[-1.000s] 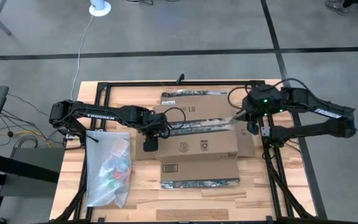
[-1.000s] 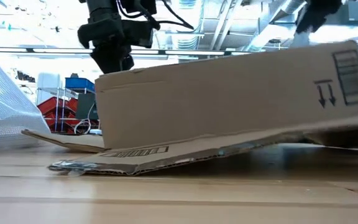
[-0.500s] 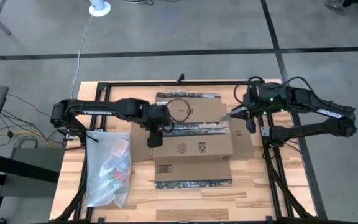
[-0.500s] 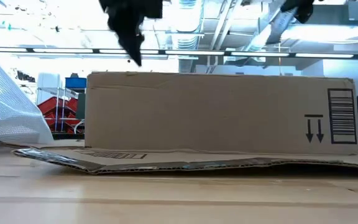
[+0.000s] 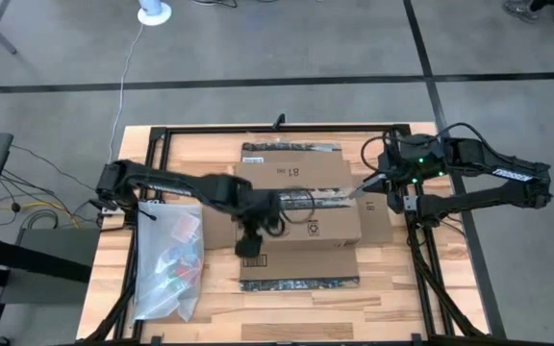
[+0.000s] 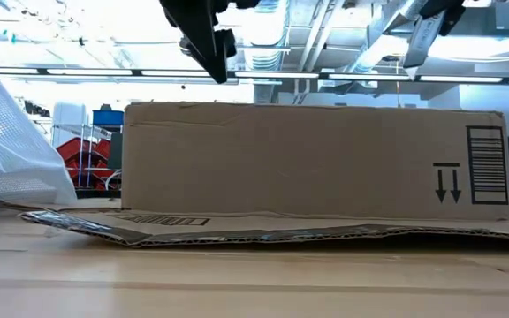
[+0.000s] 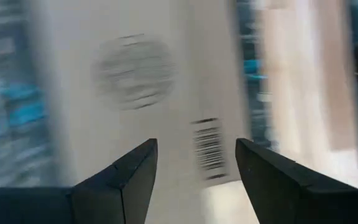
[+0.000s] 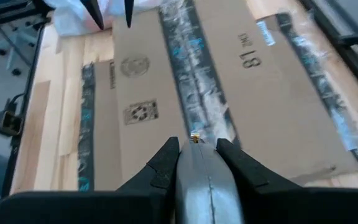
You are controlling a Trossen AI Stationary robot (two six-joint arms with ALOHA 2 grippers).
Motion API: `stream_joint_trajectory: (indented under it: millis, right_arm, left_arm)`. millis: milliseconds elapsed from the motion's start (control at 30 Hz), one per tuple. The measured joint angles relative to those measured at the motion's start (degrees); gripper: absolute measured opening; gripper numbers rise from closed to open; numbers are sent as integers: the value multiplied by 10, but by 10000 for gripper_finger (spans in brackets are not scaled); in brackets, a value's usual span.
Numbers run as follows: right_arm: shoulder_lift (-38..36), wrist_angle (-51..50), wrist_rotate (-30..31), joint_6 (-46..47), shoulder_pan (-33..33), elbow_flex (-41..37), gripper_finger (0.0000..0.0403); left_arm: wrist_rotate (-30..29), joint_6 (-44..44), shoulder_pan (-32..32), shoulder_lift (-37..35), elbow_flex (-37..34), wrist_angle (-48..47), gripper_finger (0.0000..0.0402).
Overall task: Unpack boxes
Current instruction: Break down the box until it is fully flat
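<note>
Sitting in the middle of the wooden table (image 5: 287, 308), the brown cardboard box (image 5: 301, 226) is lying flat-topped with its flaps splayed outward on the near and far sides, the far half of its top showing the "81" print. A dark printed tape strip (image 8: 194, 102) is running along the centre seam of the top.

The box is looking light and fairly stiff, though the thin corrugated flaps are likely to bend or slide on the wood if pushed from 1 side only. The sensible places to take hold are judged to be a free flap edge or the seam itself, with the other arm steadying a side wall.

The left gripper (image 5: 250, 245) is hovering over the near-left part of the box top, above the printed marks and small barcode; its 2 fingers (image 7: 129, 171) are standing apart with nothing between them and, as far as the level view shows, not touching the cardboard. The right gripper (image 5: 365, 185) is positioned at the right end of the taped seam, its fingers (image 8: 166, 163) clamped on a slim metallic cutting tool (image 8: 201, 177) whose tip is pointing along the tape, just above or at the seam; contact cannot be confirmed.

A clear plastic bag (image 5: 166, 259) holding small items is lying just left of the box, apart from both grippers.
</note>
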Motion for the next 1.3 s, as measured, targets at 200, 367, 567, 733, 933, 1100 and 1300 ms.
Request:
stream_joint_trajectory:
  millis: [200,367,567,733,933,1100,1300]
  right_arm:
    - [0,-7,0,1,20,0,64]
    - [0,-9,0,1,29,0,64]
    - [-1,-11,0,61,72,0,64]
    - [-4,7,-13,193,160,0,64]
    - [18,145,40,365,295,-59,64]
    - [106,386,96,447,364,-203,64]
    - [266,677,167,540,384,-299,64]
  left_arm:
    - [7,-29,-16,33,0,29,203]
    - [-86,-26,0,43,1,-12,203]
    - [-149,0,33,41,1,-81,203]
    - [-147,20,52,39,1,-109,203]
    - [-149,22,55,36,30,-113,203]
    - [-155,-7,45,36,89,-100,203]
    - [-155,-14,28,34,130,-81,203]
